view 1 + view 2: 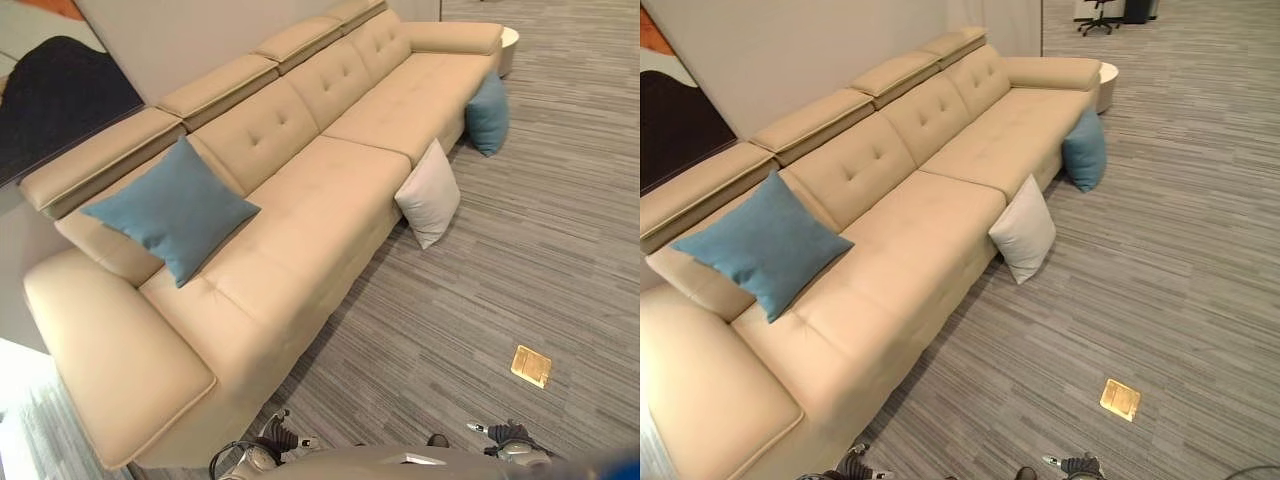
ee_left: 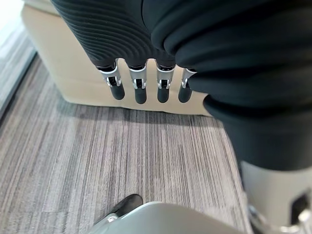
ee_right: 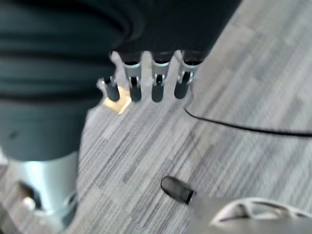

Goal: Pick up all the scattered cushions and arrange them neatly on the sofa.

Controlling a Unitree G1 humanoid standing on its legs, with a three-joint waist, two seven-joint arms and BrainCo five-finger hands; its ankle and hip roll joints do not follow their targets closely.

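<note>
A long beige sofa (image 1: 300, 230) runs from near left to far right. One blue cushion (image 1: 170, 208) leans against its backrest at the near end. A white cushion (image 1: 428, 195) stands on the carpet, propped against the sofa's front near the middle. A second blue cushion (image 1: 488, 112) stands on the floor against the sofa's far end. My left hand (image 2: 141, 87) hangs over the carpet close to the sofa's near base, fingers straight and holding nothing. My right hand (image 3: 146, 83) hangs over bare carpet, fingers also straight and holding nothing.
A brass floor plate (image 1: 531, 365) is set into the striped grey carpet to my right. A round white side table (image 1: 510, 45) stands past the sofa's far arm, and an office chair (image 1: 1095, 15) farther back. A wall runs behind the sofa.
</note>
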